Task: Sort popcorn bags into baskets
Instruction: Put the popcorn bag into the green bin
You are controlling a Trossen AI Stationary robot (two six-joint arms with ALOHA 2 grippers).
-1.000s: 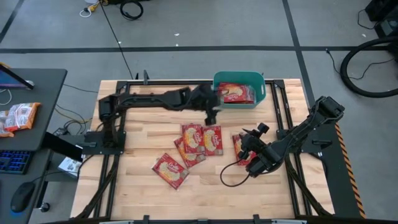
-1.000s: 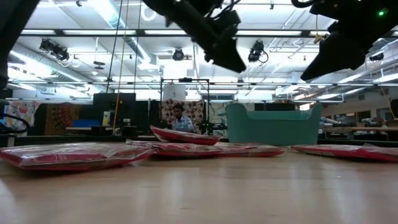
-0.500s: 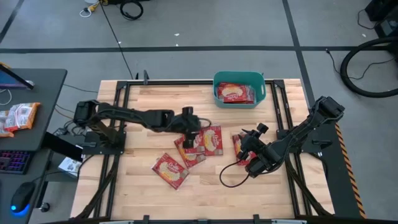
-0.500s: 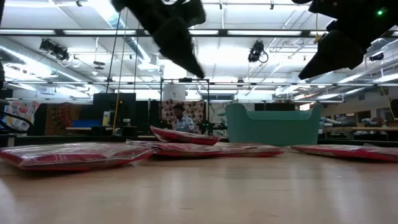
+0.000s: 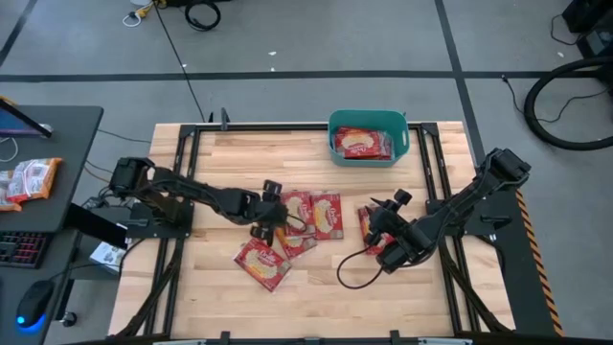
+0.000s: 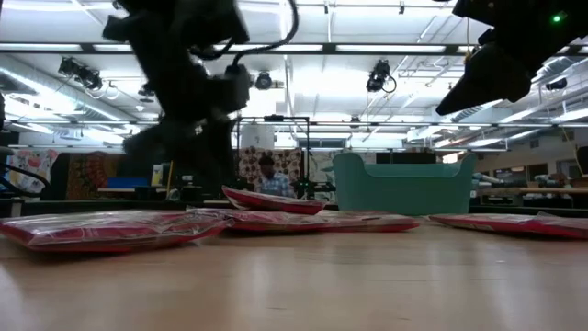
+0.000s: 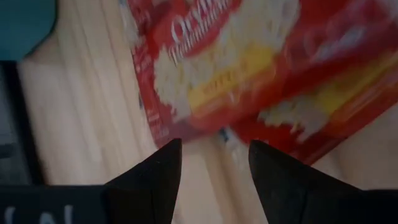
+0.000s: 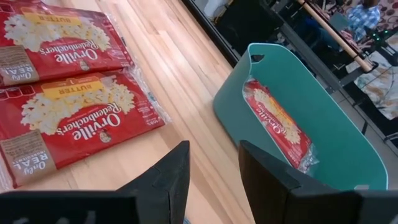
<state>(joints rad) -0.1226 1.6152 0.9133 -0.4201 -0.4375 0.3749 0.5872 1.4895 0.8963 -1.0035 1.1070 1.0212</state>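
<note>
The left gripper [image 5: 271, 217] hangs low with fingers [image 7: 155, 171] spread narrow and empty, just at the nine o'clock edge of the popcorn bags [image 5: 305, 216] clustered mid-counter [image 5: 316, 297]; more bags lie in the teal basket [image 5: 403, 149] at twelve o'clock. These flat foil packets look light, floppy and slick, so I'd pinch a raised, overlapping edge rather than the flat face. The right gripper [image 5: 377, 228] waits at three o'clock over another bag, fingers parted and empty.
</note>
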